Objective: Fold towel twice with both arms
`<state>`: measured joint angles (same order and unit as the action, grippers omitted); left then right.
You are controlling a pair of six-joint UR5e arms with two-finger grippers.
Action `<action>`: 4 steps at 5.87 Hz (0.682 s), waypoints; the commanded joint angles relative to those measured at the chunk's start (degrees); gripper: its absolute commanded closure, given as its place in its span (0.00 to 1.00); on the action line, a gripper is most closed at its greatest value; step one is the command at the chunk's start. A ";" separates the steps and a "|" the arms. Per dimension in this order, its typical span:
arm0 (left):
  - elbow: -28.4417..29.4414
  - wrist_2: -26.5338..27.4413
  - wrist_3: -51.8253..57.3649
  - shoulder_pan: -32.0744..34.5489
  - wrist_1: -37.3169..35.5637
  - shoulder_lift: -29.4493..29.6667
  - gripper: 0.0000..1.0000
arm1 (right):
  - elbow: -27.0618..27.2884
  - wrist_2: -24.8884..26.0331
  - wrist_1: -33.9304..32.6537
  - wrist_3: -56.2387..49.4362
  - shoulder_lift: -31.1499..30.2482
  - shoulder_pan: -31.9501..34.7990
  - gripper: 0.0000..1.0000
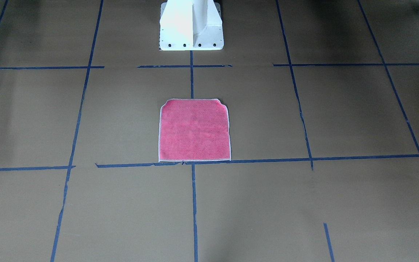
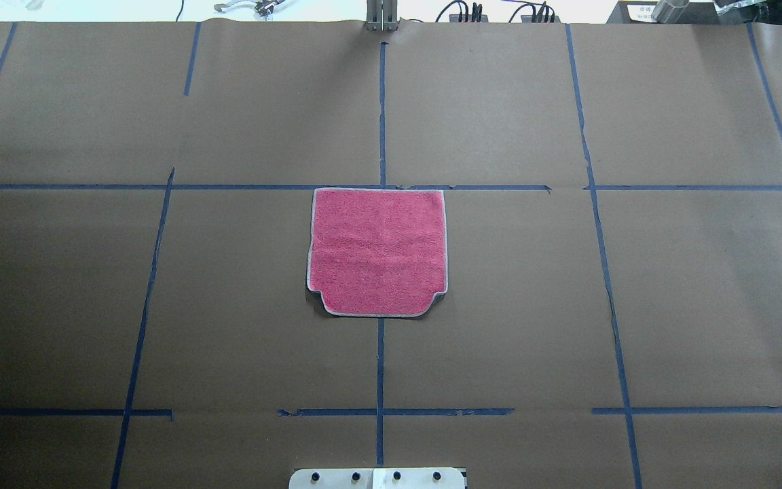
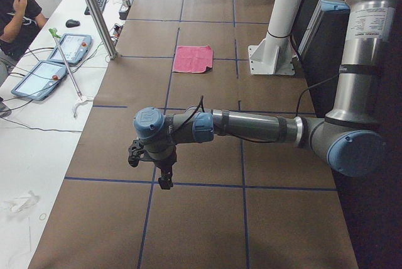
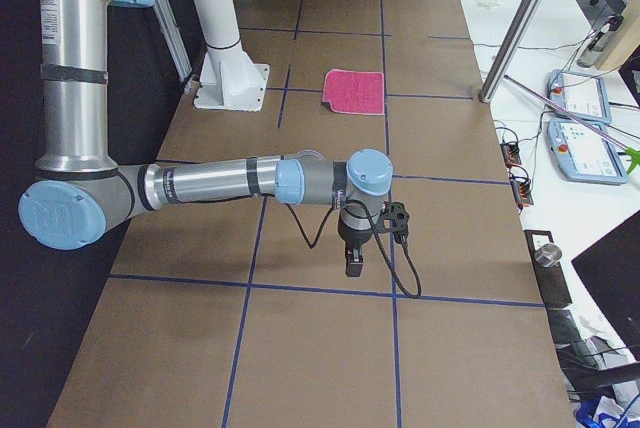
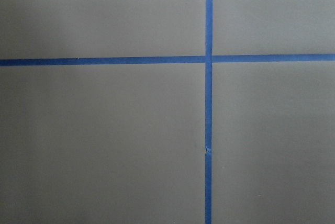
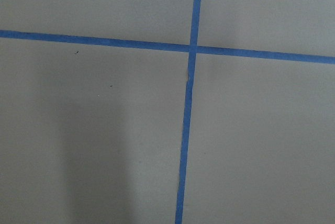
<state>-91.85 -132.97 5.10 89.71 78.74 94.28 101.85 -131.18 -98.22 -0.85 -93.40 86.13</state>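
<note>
Appearing only in side views, both arms (image 3: 251, 127) hang clear of the towel (image 2: 377, 251).

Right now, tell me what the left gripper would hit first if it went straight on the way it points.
Pointing down, the left gripper would likely meet the table's brown paper first, near a blue tape crossing. The towel lies well off that line.

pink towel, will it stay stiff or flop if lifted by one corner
Probably floppy: the pink towel lies flat, two corners look curled under. Likely light, being thin terry cloth. Pushed, it may bunch on the brown paper.
</note>
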 commanded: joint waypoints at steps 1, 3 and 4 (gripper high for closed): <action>-0.25 -0.18 -7.14 -4.16 0.44 3.00 0.00 | -0.07 -0.05 -0.22 0.23 1.54 -0.26 0.00; -0.09 -0.27 -19.17 -13.11 0.53 9.83 0.00 | -0.51 0.04 -3.46 10.90 9.95 -7.34 0.00; -0.09 -0.18 -29.25 -18.90 0.54 14.65 0.00 | -0.51 0.04 -3.56 19.66 14.08 -11.82 0.00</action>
<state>-91.97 -133.21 -15.37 76.08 79.24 104.66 101.40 -131.12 -101.24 11.14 -83.37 78.41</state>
